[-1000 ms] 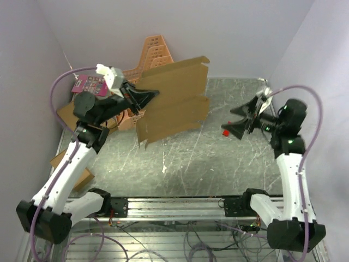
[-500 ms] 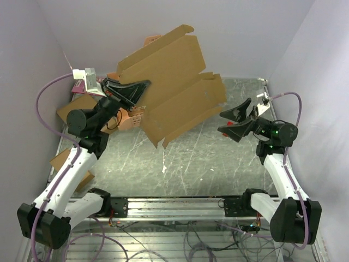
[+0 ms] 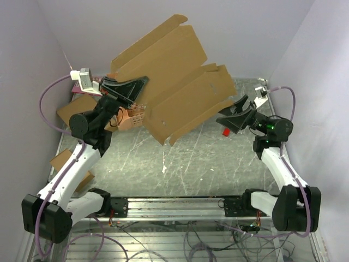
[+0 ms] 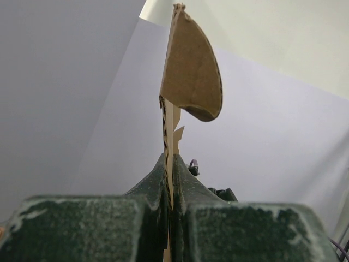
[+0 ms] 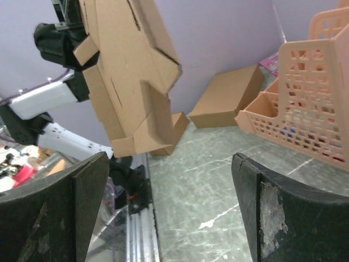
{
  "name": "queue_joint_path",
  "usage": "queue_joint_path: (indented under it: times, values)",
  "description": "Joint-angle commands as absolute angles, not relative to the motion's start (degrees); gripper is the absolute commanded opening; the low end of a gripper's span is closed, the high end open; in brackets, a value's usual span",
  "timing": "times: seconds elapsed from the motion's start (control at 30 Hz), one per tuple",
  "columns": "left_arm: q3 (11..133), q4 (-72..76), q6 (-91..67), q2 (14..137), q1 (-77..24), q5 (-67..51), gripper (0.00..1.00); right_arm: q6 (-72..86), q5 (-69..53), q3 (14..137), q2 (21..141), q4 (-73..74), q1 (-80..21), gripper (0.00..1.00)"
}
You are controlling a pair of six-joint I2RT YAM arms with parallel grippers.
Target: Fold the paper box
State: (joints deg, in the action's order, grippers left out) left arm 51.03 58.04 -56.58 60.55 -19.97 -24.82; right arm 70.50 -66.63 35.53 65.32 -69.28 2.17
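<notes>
**Item 1. Paper box** [image 3: 174, 82]: a flat, die-cut brown sheet with notched flaps, not yet folded. It is hanging in the air over the far middle part of the table [image 3: 191, 164], touching the surface nowhere. It is tilting, with one long flap rising toward the far wall and its lower edge pointing down toward the table's middle.

**Item 2. Left gripper** [image 3: 143, 82]: it is clamping the sheet at its left edge, fingers pressed together on the cardboard. In the left wrist view the sheet is showing edge-on [image 4: 191, 76], running straight up out of the closed fingers [image 4: 155, 185].

**Item 3. Right gripper** [image 3: 232, 113]: it is hovering above the table's right side, jaws standing wide apart and holding nothing. The sheet's right corner is lying near it, up and to its left. In its own wrist view the sheet [image 5: 131, 71] is hanging clear of both fingers [image 5: 65, 202] (no contact is showing).

**Item 4. Pink slotted basket** [image 3: 131, 117]: it is standing by the far left corner, mostly hidden behind the sheet.

**Item 5. Flat cardboard box** [image 3: 73, 109]: it is lying at the left edge, beyond the left arm.

**Item 6. Smaller cardboard box** [image 3: 62, 161]: it is lying at the left edge, nearer the front.

**Item 7. Small red object** [image 3: 225, 131]: it is resting on the table just below the right gripper.
</notes>
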Motion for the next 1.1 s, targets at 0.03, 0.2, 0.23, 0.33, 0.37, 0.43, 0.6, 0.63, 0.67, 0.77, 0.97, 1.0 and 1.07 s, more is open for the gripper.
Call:
queue_joint_path:
  times: [0.03,0.2,0.23,0.33,0.37,0.43,0.6,0.63,0.67,0.77,0.97,1.0,1.07]
  values:
    - [54.98,51.35,-50.32,58.35,-19.6,-24.89,0.07,37.61,-72.44,44.4,59.09,-32.41,3.37,0.93]
    - [64.97,22.65,-30.57,60.67,-19.51,-34.94,0.07,-24.45,-73.13,66.58,57.87,34.03,6.51,0.97]
    - [66.47,19.95,-27.91,61.6,-19.5,-37.38,0.07,-29.49,-71.66,69.86,58.18,38.61,6.5,0.98]
    - [69.86,15.25,-22.49,64.65,-19.6,-45.31,0.07,-34.86,-69.26,79.33,59.6,43.64,6.5,1.0]
    - [70.95,13.72,-20.66,65.59,-19.67,-48.09,0.07,-35.19,-69.81,81.84,60.44,43.75,6.47,1.0]
    - [72.16,10.73,-16.91,66.77,-19.94,-52.24,0.07,-34.39,-70.97,87.39,62.53,43.56,6.42,1.0]
    - [78.84,-11.32,4.48,68.72,-24.87,-52.32,0.07,-35.23,-72.11,103.96,71.84,51.65,4.99,1.0]
    - [80.52,-14.8,8.46,69.26,-25.89,-51.43,0.07,-34.98,-71.2,105.88,73.56,53.38,3.88,1.0]
    - [81.5,-18.28,10.73,69.97,-26.76,-50.81,0.07,-34.84,-69.84,107.31,74.81,54.72,2.18,1.0]
    - [83.26,-22.3,14.51,71.27,-28.68,-49.51,0.07,-34.55,-62.52,107.56,76.76,57.01,-6.59,1.0]
    - [84.02,-23.85,17.5,72.06,-31.06,-50.27,0.07,-35.86,-55.61,105.16,77.69,58.58,-14.57,0.98]
    - [84.07,-23.96,17.78,72.13,-31.14,-50.39,0.07,-36.53,-55.6,105.34,78.12,59.72,-14.89,0.96]
    - [84.34,-24.35,18.56,72.32,-31.19,-50.33,0.07,-38.35,-55.69,105.59,78.98,62.42,-15.98,0.9]
